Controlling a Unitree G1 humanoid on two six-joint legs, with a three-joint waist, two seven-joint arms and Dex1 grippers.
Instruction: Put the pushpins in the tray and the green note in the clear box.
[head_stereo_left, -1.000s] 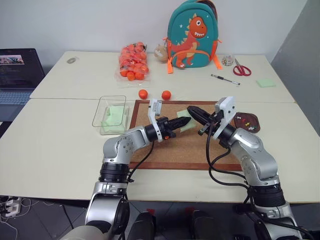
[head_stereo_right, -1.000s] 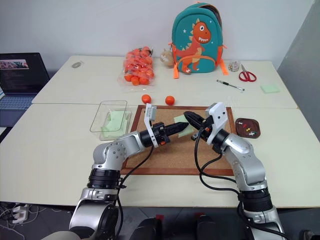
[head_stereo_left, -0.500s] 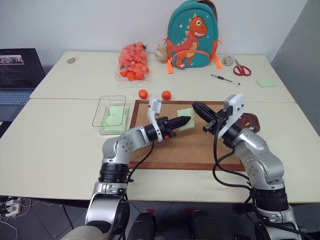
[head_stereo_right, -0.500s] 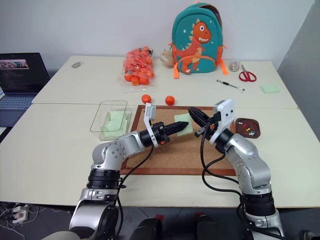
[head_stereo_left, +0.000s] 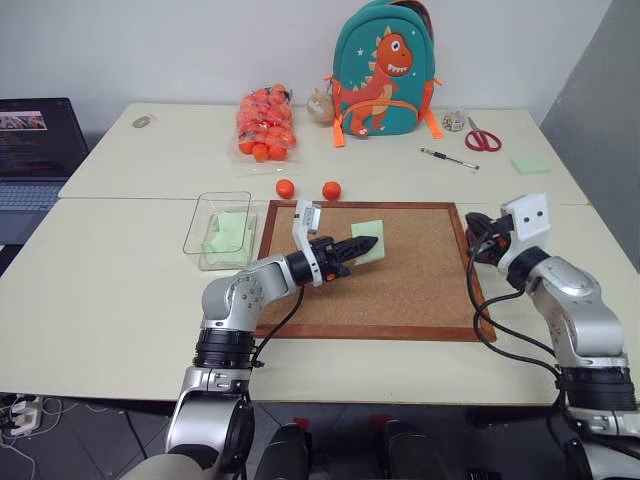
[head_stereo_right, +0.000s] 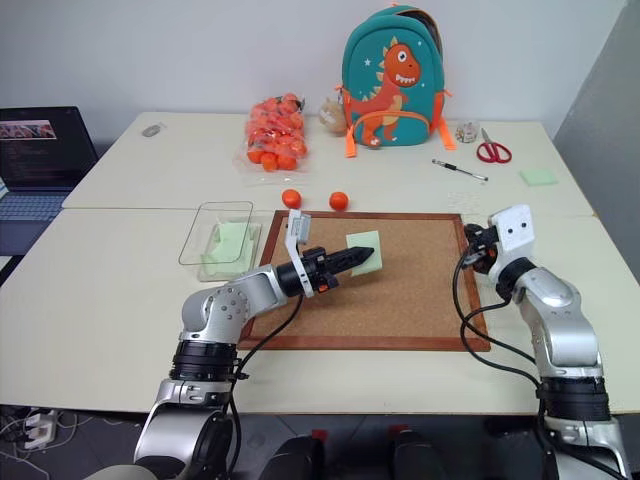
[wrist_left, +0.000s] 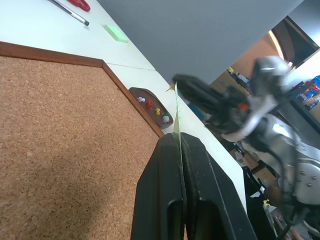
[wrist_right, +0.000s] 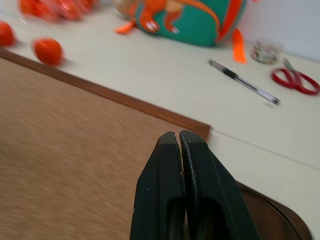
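The left gripper (head_stereo_left: 368, 243) hangs over the middle of the large wood-framed corkboard (head_stereo_left: 420, 300), its two black fingers pressed together on the edge of the thin pale-green square sticky note (head_stereo_left: 368, 241), which stands clear of the cork. At the board's right edge, the right gripper (wrist_right: 179, 136) has its jaws closed on a small yellow pushpin, poised above the small glossy dark-brown tray (wrist_left: 152, 106). Several tiny pushpins (wrist_left: 153, 105) with red, whitish and yellow heads already lie in that tray, and no pin can be made out on the cork.

The pin part isn't finished yet, so the step in hand seems to be releasing the yellow pin into the tray. The transparent low-walled plastic box (head_stereo_left: 216, 229) sits just left of the board and already holds a pale-green sheet. The next move likely calls for swinging the left arm leftward over the box, then parting the fingers so the light paper drops inside rather than catching the wall.
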